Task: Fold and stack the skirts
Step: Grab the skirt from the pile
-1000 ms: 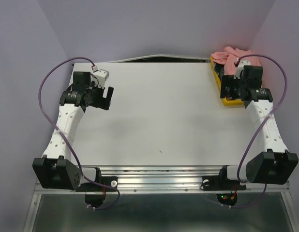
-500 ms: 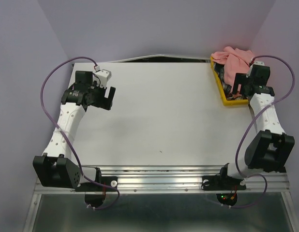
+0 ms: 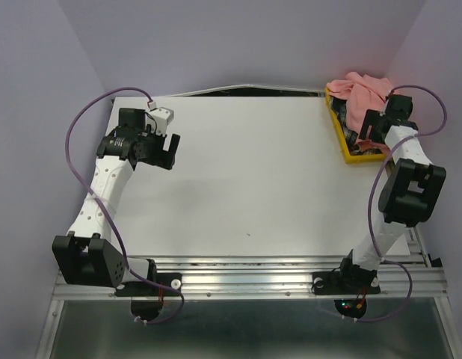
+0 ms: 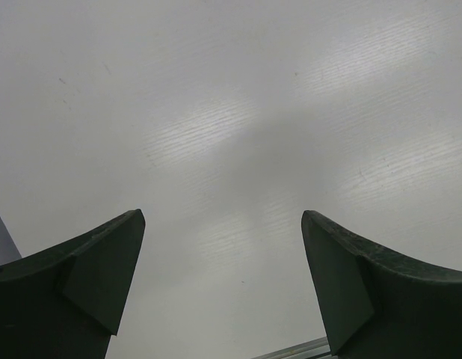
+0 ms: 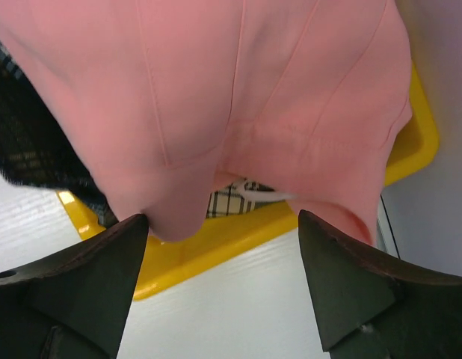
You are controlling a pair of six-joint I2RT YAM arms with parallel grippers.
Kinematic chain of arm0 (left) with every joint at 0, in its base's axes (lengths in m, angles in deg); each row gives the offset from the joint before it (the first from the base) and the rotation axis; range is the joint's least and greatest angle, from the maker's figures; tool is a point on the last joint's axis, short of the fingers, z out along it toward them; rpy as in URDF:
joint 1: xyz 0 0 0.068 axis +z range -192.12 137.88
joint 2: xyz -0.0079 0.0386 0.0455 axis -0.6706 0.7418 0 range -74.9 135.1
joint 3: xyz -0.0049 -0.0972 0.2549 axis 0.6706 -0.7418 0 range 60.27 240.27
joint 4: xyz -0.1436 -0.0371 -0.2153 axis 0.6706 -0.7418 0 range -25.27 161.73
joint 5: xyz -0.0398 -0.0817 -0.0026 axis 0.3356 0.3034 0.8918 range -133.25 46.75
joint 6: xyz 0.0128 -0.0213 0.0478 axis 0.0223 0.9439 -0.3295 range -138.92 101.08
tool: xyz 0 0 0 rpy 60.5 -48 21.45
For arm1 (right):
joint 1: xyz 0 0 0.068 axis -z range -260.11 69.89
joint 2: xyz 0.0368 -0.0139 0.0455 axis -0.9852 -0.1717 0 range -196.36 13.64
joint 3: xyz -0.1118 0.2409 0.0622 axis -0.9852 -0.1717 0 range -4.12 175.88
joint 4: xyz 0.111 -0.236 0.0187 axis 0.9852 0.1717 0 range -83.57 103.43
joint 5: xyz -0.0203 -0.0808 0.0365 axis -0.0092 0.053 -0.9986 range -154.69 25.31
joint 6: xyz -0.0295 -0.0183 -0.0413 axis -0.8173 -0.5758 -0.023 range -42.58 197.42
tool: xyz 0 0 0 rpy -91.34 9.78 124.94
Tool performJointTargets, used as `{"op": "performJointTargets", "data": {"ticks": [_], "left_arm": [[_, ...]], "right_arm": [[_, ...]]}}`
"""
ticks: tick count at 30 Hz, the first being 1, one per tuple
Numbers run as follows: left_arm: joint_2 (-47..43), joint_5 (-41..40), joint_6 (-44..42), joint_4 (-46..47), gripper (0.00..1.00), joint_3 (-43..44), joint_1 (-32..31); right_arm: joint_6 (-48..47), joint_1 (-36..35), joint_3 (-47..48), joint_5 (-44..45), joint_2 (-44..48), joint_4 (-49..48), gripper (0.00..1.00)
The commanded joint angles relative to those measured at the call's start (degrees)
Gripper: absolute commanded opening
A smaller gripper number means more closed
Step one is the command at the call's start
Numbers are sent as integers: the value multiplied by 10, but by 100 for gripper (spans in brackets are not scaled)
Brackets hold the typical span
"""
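Observation:
The salmon-pink skirt [image 3: 359, 91] lies bunched over the far end of the yellow tray [image 3: 356, 158] at the back right. In the right wrist view it [image 5: 238, 97] fills the top and hangs over the tray rim [image 5: 216, 250]. The dark plaid skirt [image 5: 29, 142] lies under it in the tray, and shows as a dark patch from above [image 3: 349, 133]. My right gripper [image 3: 363, 129] is open and empty, its jaws [image 5: 223, 292] wide apart just short of the tray rim and the pink cloth. My left gripper [image 3: 170, 152] is open and empty over the bare table [image 4: 223, 284].
The white table [image 3: 253, 179] spreads between both arms. The purple walls close in at the back and sides, and the right wall is close to the tray. A metal rail [image 3: 246, 269] runs along the near edge by the arm bases.
My right arm has folded upward and its gripper has shifted toward the far right, closer to the pink skirt. The left gripper has barely moved.

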Motion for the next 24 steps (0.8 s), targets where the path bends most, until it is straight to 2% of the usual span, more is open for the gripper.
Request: {"op": "performJointTargets", "data": {"ticks": [1, 6, 12, 13, 15, 16, 17, 22, 24], "left_arm": [[-11, 1, -4, 11, 99, 3, -3], [-15, -7, -12, 21, 99, -16, -3], [-11, -7, -14, 22, 99, -16, -3], [-12, -6, -16, 22, 99, -15, -3], [-15, 6, -28, 17, 99, -14, -3], [-17, 11, -32, 17, 99, -15, -3], [-20, 16, -34, 17, 99, -16, -3], [-39, 32, -40, 21, 99, -21, -3], [-45, 40, -33, 27, 99, -19, -3]], "right_arm": [[26, 11, 71, -28, -28, -35, 86], [49, 11, 121, -51, -70, -34, 84], [51, 11, 173, -57, -128, -16, 58], [51, 11, 176, -62, -132, -13, 44], [54, 11, 178, -70, -128, -7, 29], [56, 11, 177, -71, -122, -8, 10], [57, 11, 177, -91, -115, -8, 2], [58, 11, 185, -119, -46, -7, 1], [58, 11, 193, -155, 1, -7, 1]]}}
